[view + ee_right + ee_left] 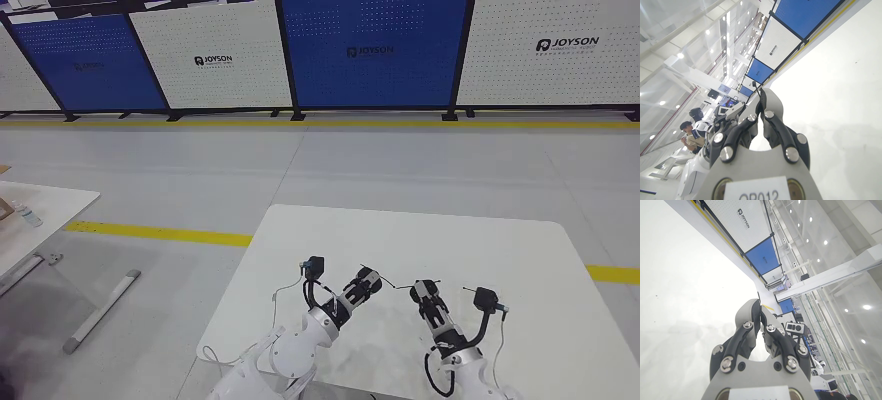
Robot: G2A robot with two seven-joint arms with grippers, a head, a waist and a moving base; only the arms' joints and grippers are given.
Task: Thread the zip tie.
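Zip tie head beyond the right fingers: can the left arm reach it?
Probably yes. The head sticks out clear of the right gripper, and the left gripper, shut on the zip tie at its other end, sits close with nothing between.

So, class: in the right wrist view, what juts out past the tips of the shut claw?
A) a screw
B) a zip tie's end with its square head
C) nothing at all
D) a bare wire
B: the right claw is shut on the zip tie, and its thin black strap with the square head pokes out beyond the tips.
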